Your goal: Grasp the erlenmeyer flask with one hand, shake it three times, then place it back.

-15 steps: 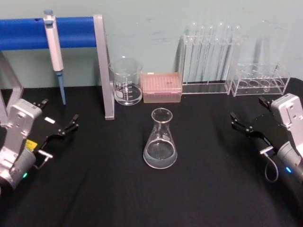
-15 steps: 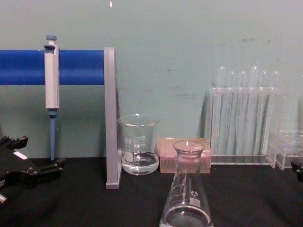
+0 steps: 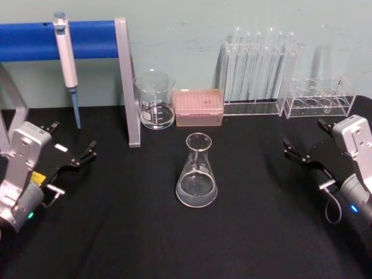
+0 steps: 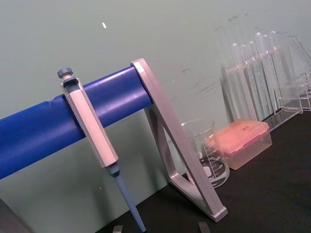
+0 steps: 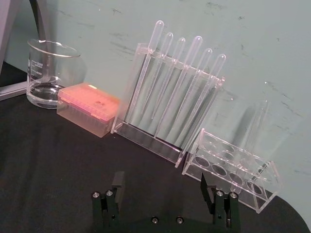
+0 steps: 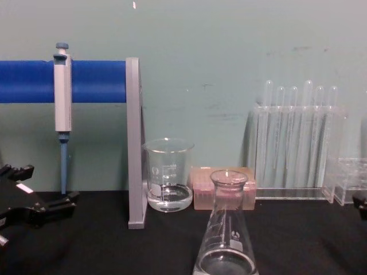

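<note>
Seeing spread fingers (image 5: 116,182) on the right gripper (image 3: 305,138), same on the left gripper (image 3: 72,139), nothing pinched either side. Both parked low at the table (image 3: 116,232) edges, well apart from the erlenmeyer flask (image 3: 197,174), upright mid-table in front of the beaker (image 3: 154,100). Looks like step zero, grasp not yet begun. Next up, probably: reach in one-handed, close on the neck, lift clear before shaking.

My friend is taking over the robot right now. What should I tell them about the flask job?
Left gripper: open, empty, at the left side of the table.
Right gripper: open, empty, at the right side.
Erlenmeyer flask: upright mid-table, in front of the beaker, untouched.
Done: nothing apparent. Left: grasp, shake three times, set it back.
</note>
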